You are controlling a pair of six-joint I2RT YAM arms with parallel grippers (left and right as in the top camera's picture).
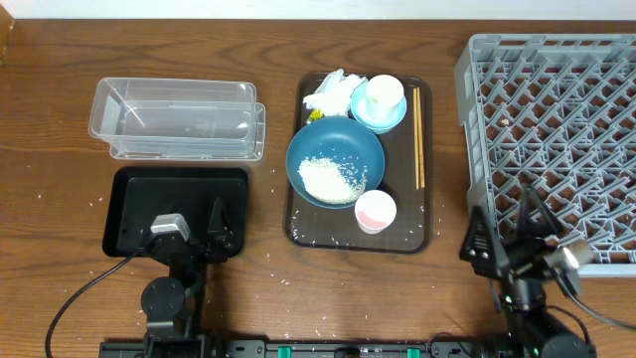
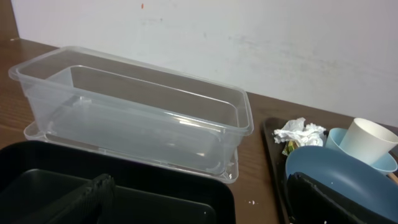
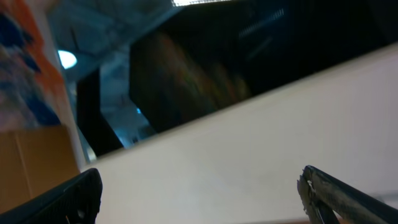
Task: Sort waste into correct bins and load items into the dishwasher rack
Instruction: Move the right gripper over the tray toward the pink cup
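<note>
Bowl (image 1: 338, 144) beside pink cup (image 1: 376, 211), brown tray (image 1: 328, 229)

A dark wooden table (image 1: 50, 199) stands against a plain white wall (image 2: 249, 43).

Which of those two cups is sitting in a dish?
The white cup: it stands in the small light-blue dish at the brown tray's far end. The pink cup stands directly on the tray, at its near end.

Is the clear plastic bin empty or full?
Empty. The clear plastic bin shows a bare bottom overhead and from the left wrist.
</note>
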